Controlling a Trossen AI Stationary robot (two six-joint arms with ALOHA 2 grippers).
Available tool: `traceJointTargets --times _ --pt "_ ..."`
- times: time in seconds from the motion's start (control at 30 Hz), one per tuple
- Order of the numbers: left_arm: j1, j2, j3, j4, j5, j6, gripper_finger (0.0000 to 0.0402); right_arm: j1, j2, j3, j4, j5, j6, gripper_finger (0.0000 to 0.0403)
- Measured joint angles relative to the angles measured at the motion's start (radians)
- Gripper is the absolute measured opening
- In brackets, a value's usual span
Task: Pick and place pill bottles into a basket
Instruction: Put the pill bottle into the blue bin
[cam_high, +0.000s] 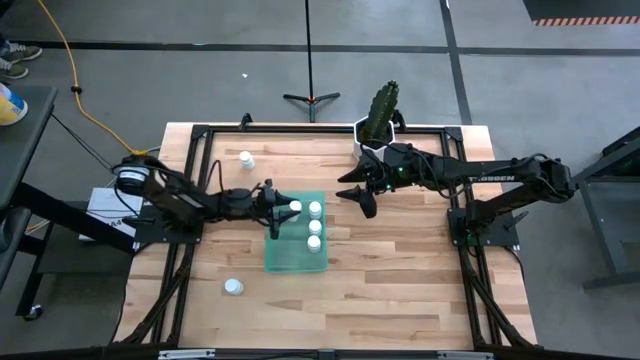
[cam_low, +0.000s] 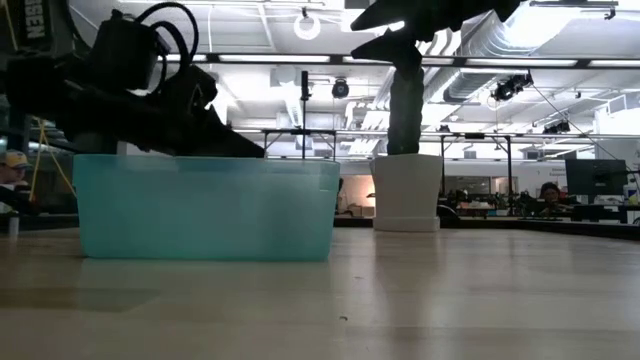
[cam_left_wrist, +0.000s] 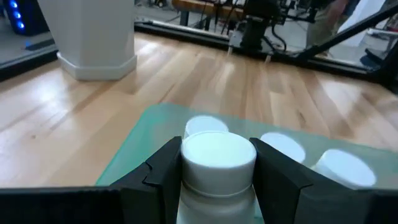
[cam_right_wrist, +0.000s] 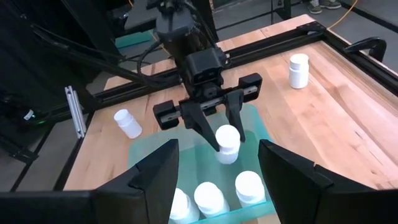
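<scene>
The green basket (cam_high: 290, 250) lies mid-table and holds three white pill bottles in a row (cam_high: 315, 226), which also show in the right wrist view (cam_right_wrist: 210, 198). My left gripper (cam_high: 287, 211) is shut on another pill bottle (cam_high: 297, 208) over the basket's far left part. My right gripper (cam_high: 363, 200) is open and empty, in the air to the right of the basket. One loose bottle (cam_high: 246, 158) stands on the table far left of the basket, and another (cam_high: 233, 287) stands near left of it. My left gripper pinches the bottle between its two fingers (cam_left_wrist: 163, 167), just below the cap (cam_left_wrist: 217, 152), on two opposite sides. The fingers slant down from the table's left. The bottle stands upright within the basket's outline (cam_right_wrist: 227, 144). I cannot tell whether its base touches the basket floor.
A white hexagonal pot with a cactus (cam_high: 378, 130) stands at the table's far edge, right of the basket; it also shows in the low view (cam_low: 407, 190). A black frame (cam_high: 200, 130) runs around the table. Bare wood lies near and right of the basket.
</scene>
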Motion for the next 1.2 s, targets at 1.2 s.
traceJointTargets --times 1.2 --pt "0.0 0.152 0.067 0.038 -0.043 0.048 0.0216 0.0 0.0 0.0 -0.024 0.001 -0.007 0.0211"
